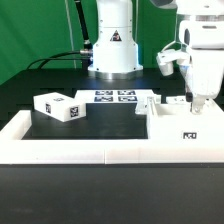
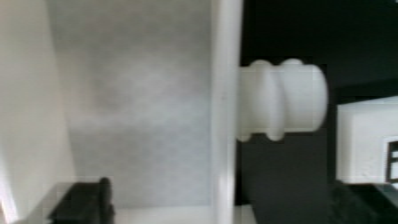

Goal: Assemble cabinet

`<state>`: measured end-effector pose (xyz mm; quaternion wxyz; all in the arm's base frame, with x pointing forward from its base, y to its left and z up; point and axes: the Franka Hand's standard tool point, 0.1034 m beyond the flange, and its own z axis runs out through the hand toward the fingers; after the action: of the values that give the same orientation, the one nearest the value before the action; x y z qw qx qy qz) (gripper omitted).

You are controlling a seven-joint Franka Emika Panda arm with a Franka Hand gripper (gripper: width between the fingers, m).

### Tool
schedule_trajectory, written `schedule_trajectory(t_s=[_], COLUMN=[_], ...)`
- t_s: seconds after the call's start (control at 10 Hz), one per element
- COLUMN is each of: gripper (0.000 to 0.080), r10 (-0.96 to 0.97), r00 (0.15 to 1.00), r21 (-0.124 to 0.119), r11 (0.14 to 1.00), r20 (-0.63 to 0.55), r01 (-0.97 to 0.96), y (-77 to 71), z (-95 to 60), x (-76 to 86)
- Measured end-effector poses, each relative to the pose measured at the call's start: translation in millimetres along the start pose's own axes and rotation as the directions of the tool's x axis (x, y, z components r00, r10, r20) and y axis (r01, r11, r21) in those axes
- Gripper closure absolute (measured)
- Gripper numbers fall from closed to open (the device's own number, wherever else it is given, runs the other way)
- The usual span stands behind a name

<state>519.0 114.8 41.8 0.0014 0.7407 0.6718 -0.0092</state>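
Note:
The cabinet's large white boxy part (image 1: 172, 118) lies at the exterior view's right against the border rail. A smaller white cabinet block (image 1: 58, 105) with black-and-white tags lies at the left. My gripper (image 1: 197, 102) is down over the large part's far right side. In the wrist view, the part's white panel (image 2: 134, 100) fills most of the frame, with a ribbed white knob (image 2: 285, 95) sticking out from its edge. My gripper (image 2: 217, 207) is open. Its dark fingertips (image 2: 82, 203) stand wide apart on either side of the panel's edge, not touching it.
The marker board (image 1: 113, 97) lies flat behind the parts, before the robot base (image 1: 112, 50). A low white border rail (image 1: 90, 152) runs along the front and left. Another tagged white piece (image 2: 368, 140) shows beside the knob in the wrist view.

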Motion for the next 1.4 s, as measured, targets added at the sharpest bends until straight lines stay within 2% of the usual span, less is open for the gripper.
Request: schedule_trajectory(t_s=[0.1,0.2,0.3,0.5,0.7,1.1,1.4], gripper=[0.0067,0.0067,0.0014,0.0004,0.0002,0.0002,0.0002], r10=[-0.002,-0.005,-0.011,-0.018,-0.022,-0.035,-0.170], r00=[1.000,1.000,1.000,1.000,1.000,0.999,0.985], r21=[-0.005,-0.009,-0.009,0.007,0.013,0.013,0.037], r11=[1.000,1.000,1.000,1.000,1.000,0.999,0.985], r20=[0.002,0.005,0.008,0.018,0.013,0.013,0.006], r01=[0.002,0.005,0.011,0.018,0.022,0.035,0.169], y=[-3.3,-8.5,-18.8,-44.7,-64.9,-64.3,-84.7], z=[-6.3,-13.2,-18.7,-19.7,-12.3,-11.9,-2.9], x=[-1.3,-2.4,-4.1,-10.7,-14.7,-14.5,-10.8])
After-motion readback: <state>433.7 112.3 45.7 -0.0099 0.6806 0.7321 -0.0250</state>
